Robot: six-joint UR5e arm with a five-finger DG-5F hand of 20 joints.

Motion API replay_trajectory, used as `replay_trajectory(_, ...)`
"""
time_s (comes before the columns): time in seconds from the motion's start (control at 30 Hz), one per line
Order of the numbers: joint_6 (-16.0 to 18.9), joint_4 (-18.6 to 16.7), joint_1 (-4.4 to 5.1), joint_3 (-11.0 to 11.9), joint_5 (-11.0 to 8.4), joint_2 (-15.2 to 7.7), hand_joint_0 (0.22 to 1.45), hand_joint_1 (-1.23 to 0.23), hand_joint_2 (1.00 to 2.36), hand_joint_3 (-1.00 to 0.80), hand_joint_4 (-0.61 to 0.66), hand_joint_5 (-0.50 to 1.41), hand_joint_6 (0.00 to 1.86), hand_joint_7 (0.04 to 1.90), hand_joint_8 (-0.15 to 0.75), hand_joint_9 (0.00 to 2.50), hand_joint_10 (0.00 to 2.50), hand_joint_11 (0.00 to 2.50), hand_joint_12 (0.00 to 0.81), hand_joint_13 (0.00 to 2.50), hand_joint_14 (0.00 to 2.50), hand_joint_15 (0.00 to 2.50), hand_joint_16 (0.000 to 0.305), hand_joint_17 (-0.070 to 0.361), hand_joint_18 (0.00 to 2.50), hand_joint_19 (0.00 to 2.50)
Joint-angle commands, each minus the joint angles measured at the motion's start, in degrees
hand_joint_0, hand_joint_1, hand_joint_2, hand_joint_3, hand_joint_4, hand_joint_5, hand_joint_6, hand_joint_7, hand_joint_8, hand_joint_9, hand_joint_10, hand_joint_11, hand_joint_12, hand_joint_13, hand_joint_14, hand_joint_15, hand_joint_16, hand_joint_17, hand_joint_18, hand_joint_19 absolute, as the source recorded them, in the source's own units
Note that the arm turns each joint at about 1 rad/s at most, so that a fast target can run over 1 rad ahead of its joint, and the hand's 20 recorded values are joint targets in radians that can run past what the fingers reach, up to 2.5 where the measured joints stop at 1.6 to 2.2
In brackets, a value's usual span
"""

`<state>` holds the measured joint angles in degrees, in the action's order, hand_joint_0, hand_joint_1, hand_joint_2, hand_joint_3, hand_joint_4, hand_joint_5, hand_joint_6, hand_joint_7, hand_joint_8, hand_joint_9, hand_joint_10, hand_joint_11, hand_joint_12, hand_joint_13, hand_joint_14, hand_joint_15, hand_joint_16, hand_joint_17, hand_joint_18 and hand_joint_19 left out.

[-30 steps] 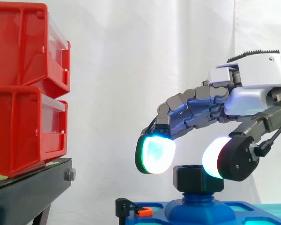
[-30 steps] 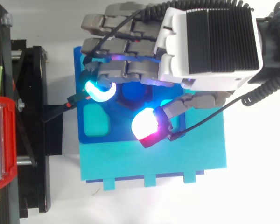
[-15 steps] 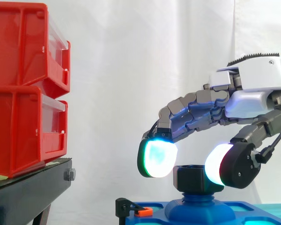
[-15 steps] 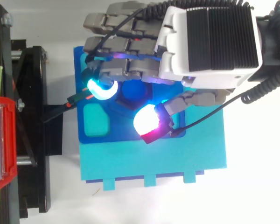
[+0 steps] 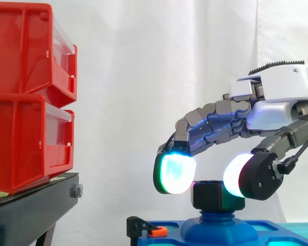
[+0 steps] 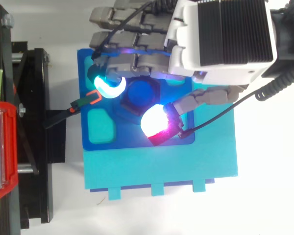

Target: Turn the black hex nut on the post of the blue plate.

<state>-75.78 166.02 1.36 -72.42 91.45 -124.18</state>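
Reaching in from the right edge of the side view: a grey-and-white robot hand [image 5: 277, 97], arched over a black hex nut [image 5: 217, 195]. Straddles that nut from two sides, fingers curled down. Holds one glowing cyan-white fingertip [image 5: 174, 173] near the nut's left shoulder and the thumb's white pad [image 5: 235, 175] near its right. Hovers high, around the nut's top.

Below the nut, a round blue post [image 5: 216, 215], rising out of a domed base on a dark blue plastic plate [image 6: 125, 137]. From above, same open pose: cyan pad at the nut's upper left, white-and-red thumb pad at its lower right, blue post top in the middle. In the plate beside the nut, a turquoise pocket [image 6: 100, 125]. Under the plate, a lighter turquoise slab [image 6: 161, 171].

At the plate's left edge, a small black clip with an orange tab [image 5: 154, 231]. Farther left, well apart, two stacked red plastic bins [image 5: 31, 97] on a black stand [image 5: 36, 205], with a white curtain [image 5: 143, 77] behind.
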Motion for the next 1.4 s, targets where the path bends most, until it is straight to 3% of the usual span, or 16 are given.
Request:
replay_trajectory(0.0, -0.1, 0.0, -0.4, 0.0, 0.66, 0.0, 0.5, -0.64, 1.0, -0.5, 0.26, -0.19, 0.5, 1.0, 0.186, 0.31, 0.0, 0.17, 0.315, 0.22, 0.0, 0.06, 0.044, 0.1, 0.19, 0.21)
replay_trajectory(0.2, -0.2, 0.0, -0.84, 0.0, 1.54, 0.1, 0.5, -0.64, 1.0, -0.5, 0.26, -0.19, 0.5, 1.0, 0.184, 0.31, 0.01, 0.18, 0.312, 0.22, 0.0, 0.06, 0.044, 0.099, 0.19, 0.21)
replay_trajectory(0.57, -0.2, 0.8, -1.36, 0.0, 1.62, 0.1, 0.37, -0.49, 1.0, -0.5, 0.31, -0.18, 0.5, 0.99, 0.238, 0.35, 0.0, 0.2, 0.373, 0.25, 0.0, 0.06, 0.056, 0.126, 0.24, 0.19)
replay_trajectory(1.07, -3.0, 4.8, -2.07, 0.1, 1.62, 0.2, 0.36, -0.41, 1.0, -0.5, 0.32, -0.18, 0.5, 0.98, 0.246, 0.35, 0.0, 0.19, 0.382, 0.25, 0.0, 0.06, 0.058, 0.13, 0.24, 0.2)
replay_trajectory(1.37, -3.0, 4.7, -2.51, 0.1, 1.62, 0.4, 0.36, -0.36, 1.0, -0.5, 0.32, -0.17, 0.5, 0.98, 0.249, 0.36, 0.0, 0.19, 0.385, 0.25, 0.0, 0.06, 0.058, 0.131, 0.24, 0.2)
